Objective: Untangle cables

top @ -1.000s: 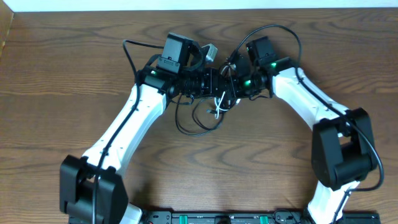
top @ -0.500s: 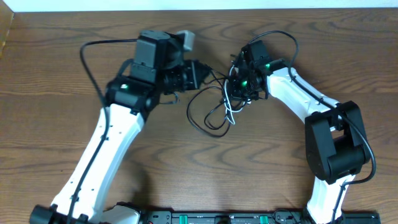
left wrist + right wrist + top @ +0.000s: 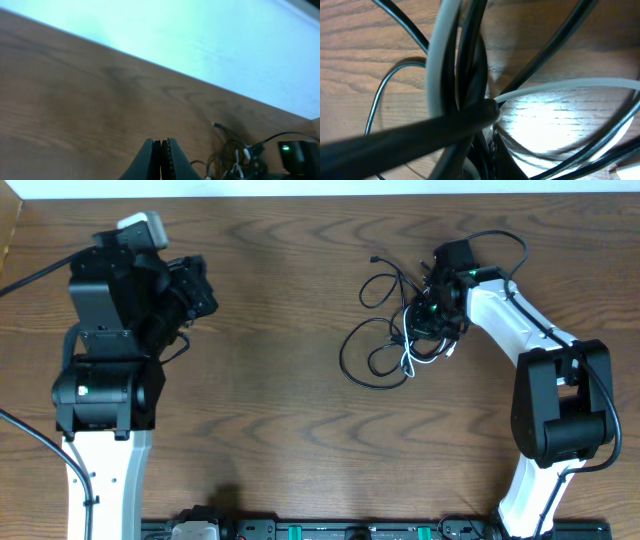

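Lying right of centre on the brown wooden table [image 3: 300,430]: thin black and white flexible cables [image 3: 405,330], knotted. Light, limp, slick; likely to drag as one clump.

Right gripper [image 3: 428,318] is clamped on bunched strands in the knot. Left gripper [image 3: 161,150] is closed, empty and well apart.

Best hold, by judgement: a free plug end or outer loop.

- Brown wood-grain surface [image 3: 290,430], a pale strip along its far edge.
- A tangle of cables [image 3: 398,332], black with one white, lies on its right half.
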